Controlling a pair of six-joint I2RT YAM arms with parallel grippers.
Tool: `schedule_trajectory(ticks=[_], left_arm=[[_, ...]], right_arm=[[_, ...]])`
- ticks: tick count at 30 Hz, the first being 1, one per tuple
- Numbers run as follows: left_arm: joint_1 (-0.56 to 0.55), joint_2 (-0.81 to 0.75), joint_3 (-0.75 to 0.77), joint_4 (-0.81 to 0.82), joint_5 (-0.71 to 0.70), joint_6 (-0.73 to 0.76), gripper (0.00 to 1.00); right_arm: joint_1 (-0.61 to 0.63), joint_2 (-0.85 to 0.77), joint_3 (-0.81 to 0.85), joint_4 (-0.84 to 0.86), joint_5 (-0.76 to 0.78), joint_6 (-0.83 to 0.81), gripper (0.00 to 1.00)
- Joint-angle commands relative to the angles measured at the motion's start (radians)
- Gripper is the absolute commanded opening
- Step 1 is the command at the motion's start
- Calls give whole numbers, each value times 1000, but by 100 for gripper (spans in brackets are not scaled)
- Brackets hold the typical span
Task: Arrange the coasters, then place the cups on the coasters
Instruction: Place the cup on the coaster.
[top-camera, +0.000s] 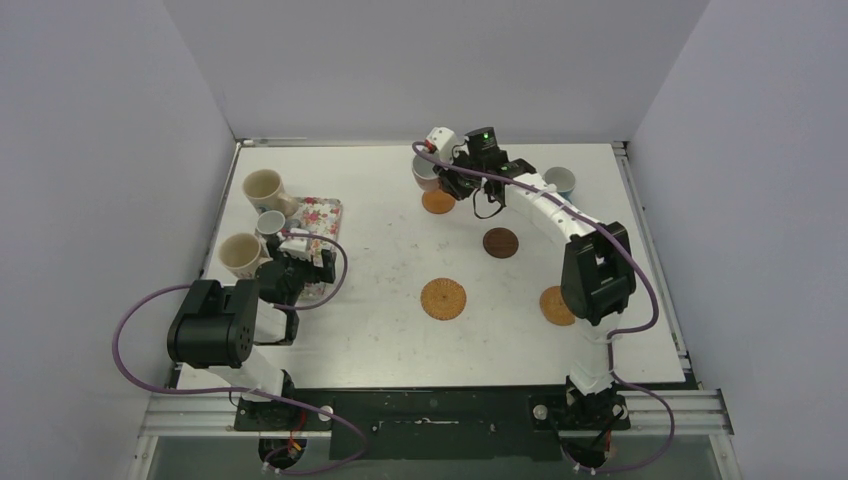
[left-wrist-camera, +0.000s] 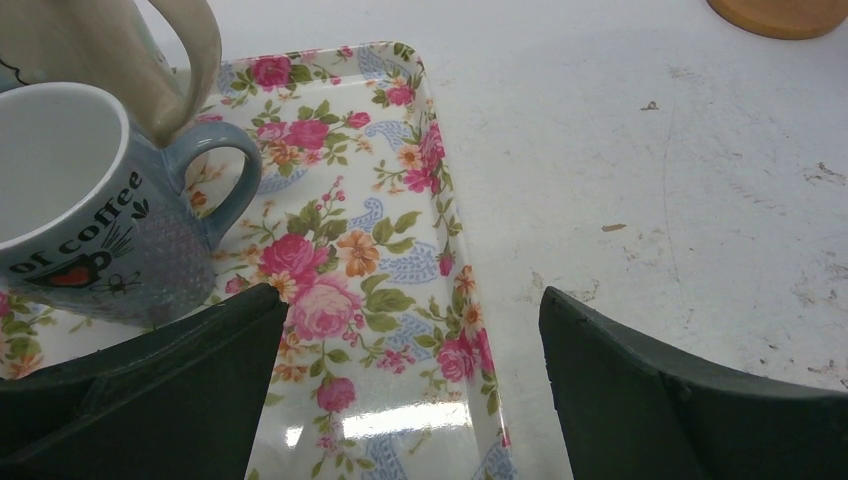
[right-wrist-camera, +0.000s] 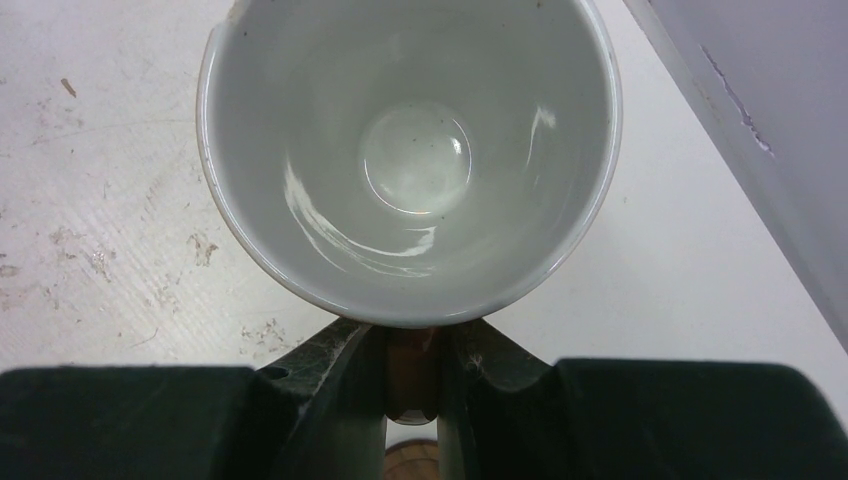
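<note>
My right gripper (top-camera: 441, 178) is shut on the handle of a salmon-pink cup (top-camera: 427, 172), white inside (right-wrist-camera: 410, 150), held at the back middle just beyond a small orange coaster (top-camera: 438, 201). A dark brown coaster (top-camera: 500, 242), a woven coaster (top-camera: 443, 298) and an orange coaster (top-camera: 553, 305), half hidden by the right arm, lie on the table. A light blue cup (top-camera: 559, 181) stands at the back right. My left gripper (left-wrist-camera: 415, 330) is open over the floral tray (left-wrist-camera: 400, 260), next to a small grey cup (left-wrist-camera: 90, 220). Two cream cups (top-camera: 264, 188) (top-camera: 241, 254) stand at the left.
The floral tray (top-camera: 325, 215) lies at the left of the table with the grey cup (top-camera: 270, 222) on it. Grey walls close in the table on the left, back and right. The right arm's elbow (top-camera: 597, 270) hangs over the right front area.
</note>
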Motion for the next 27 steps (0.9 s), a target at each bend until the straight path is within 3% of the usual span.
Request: schedule_trajectory(ticks=[1, 9, 15, 22, 27], left_arm=[[6, -23, -22, 90, 10, 3, 97], [7, -44, 4, 32, -25, -3, 97], [6, -164, 174, -362, 55, 33, 97], [-30, -263, 191, -414, 169, 69, 97], [-77, -364, 263, -619, 266, 151, 97]], right_arm=[[-14, -42, 11, 141, 20, 16, 0], [-32, -47, 36, 140, 50, 18, 0], [-33, -23, 44, 134, 62, 17, 0], [-32, 13, 77, 116, 60, 28, 0], [-37, 46, 139, 76, 51, 50, 0]])
